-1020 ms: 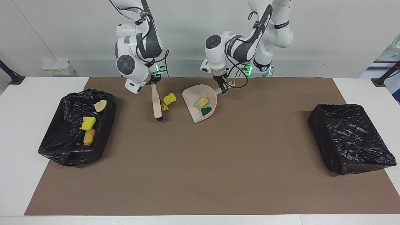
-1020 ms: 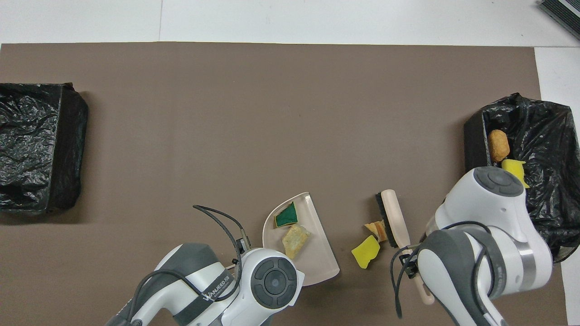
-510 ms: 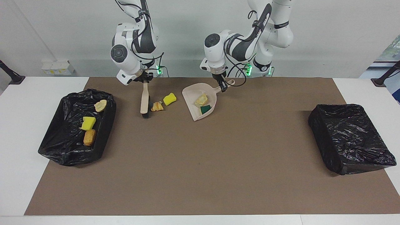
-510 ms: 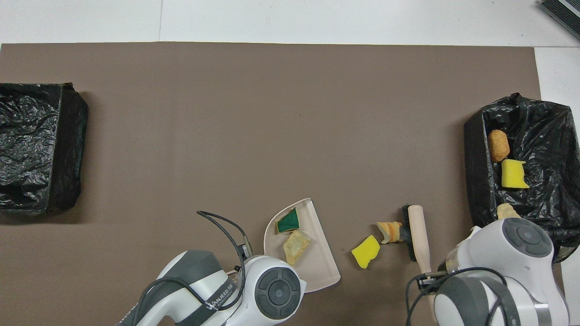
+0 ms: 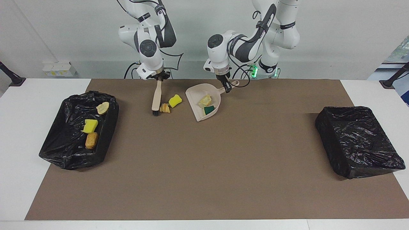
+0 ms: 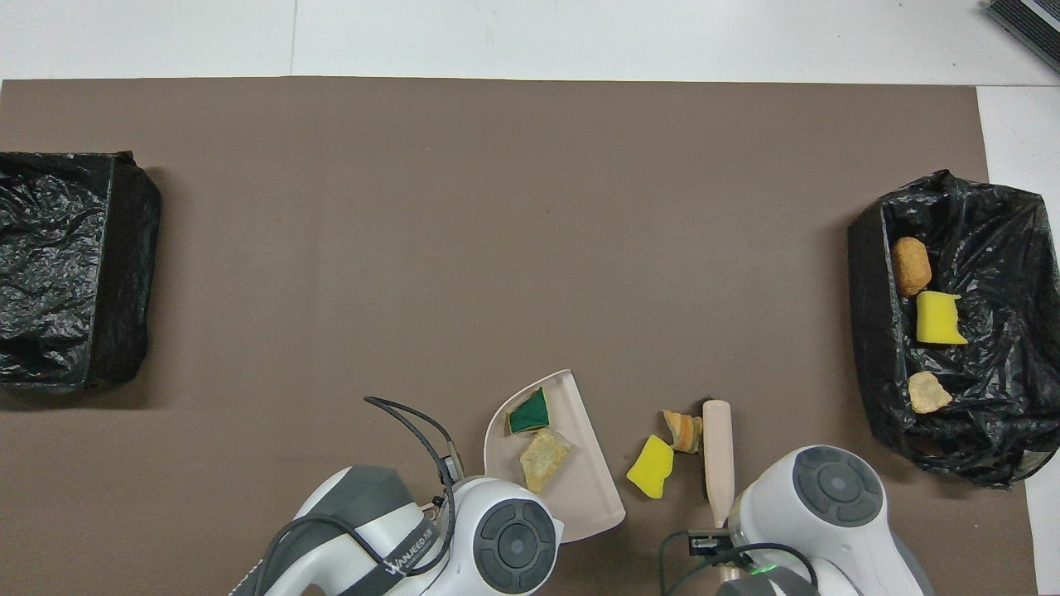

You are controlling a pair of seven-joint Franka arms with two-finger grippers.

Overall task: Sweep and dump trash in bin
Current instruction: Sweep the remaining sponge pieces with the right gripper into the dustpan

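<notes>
My right gripper [image 5: 158, 80] is shut on the handle of the beige brush [image 5: 156, 95], whose bristles rest on the mat beside a tan-orange chunk [image 5: 165, 108] and a yellow sponge piece [image 5: 175, 100]. My left gripper [image 5: 227, 87] is shut on the handle of the beige dustpan [image 5: 199, 116], which holds a green-backed sponge [image 5: 209, 110] and a pale chunk [image 5: 205, 101]. In the overhead view the brush [image 6: 717, 459], chunk [image 6: 683, 430], sponge [image 6: 651, 467] and dustpan [image 6: 580, 488] lie in a row; both grippers are hidden under the wrists.
A black-lined bin [image 5: 68, 153] at the right arm's end holds three scraps: a pale chunk [image 5: 103, 107], a yellow sponge [image 5: 90, 125] and a brown chunk [image 5: 91, 140]. A second black-lined bin [image 5: 358, 140] stands at the left arm's end. Brown mat [image 5: 204, 172] covers the table.
My right arm swung the brush away, then back toward the dustpan, pushing the tan-orange chunk up against the yellow sponge. The dustpan barely shifted.
</notes>
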